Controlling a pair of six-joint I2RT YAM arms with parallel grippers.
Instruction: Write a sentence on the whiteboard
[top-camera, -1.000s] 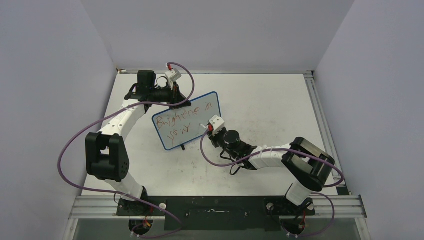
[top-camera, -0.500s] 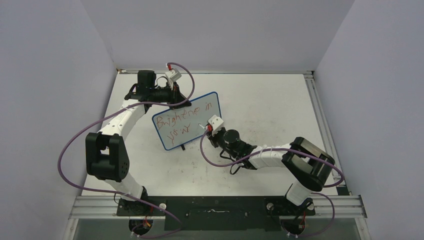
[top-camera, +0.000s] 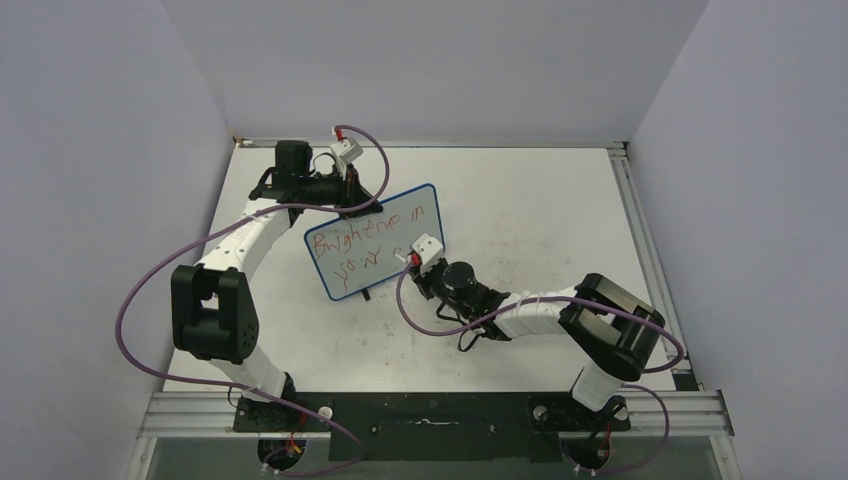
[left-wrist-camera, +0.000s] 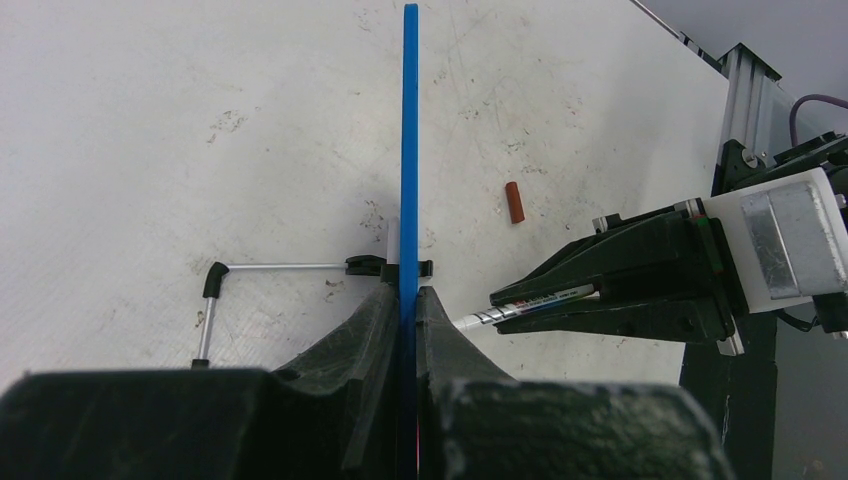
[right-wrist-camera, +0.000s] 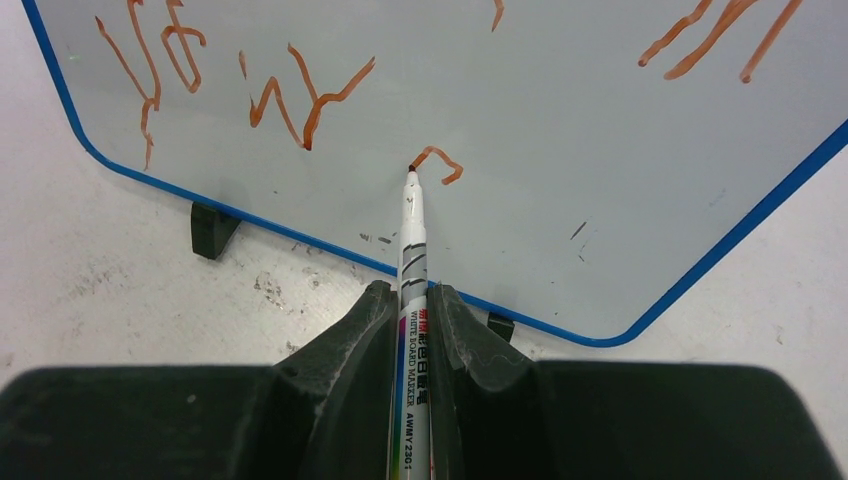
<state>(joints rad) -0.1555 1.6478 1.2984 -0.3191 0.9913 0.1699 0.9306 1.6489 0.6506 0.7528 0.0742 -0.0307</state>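
The whiteboard (top-camera: 395, 238), blue-framed, stands tilted on the table left of centre. The sentence (top-camera: 370, 225) runs across it in two red lines. My left gripper (top-camera: 352, 203) is shut on the board's top edge; in the left wrist view the blue frame (left-wrist-camera: 410, 150) runs edge-on between the fingers (left-wrist-camera: 380, 320). My right gripper (top-camera: 415, 262) is shut on a white marker (right-wrist-camera: 412, 260). The marker's tip touches the board (right-wrist-camera: 560, 180) at a short red stroke (right-wrist-camera: 440, 160), to the right of the lower line's lettering (right-wrist-camera: 300, 100).
A red marker cap (left-wrist-camera: 514, 202) lies on the table in front of the board. A thin wire stand (left-wrist-camera: 280, 267) sticks out behind the board. Black feet (right-wrist-camera: 212, 228) carry its lower edge. An aluminium rail (top-camera: 640, 250) borders the table's right side.
My right gripper has shifted slightly left and towards me along the board with the marker. The left arm and the board have not moved.
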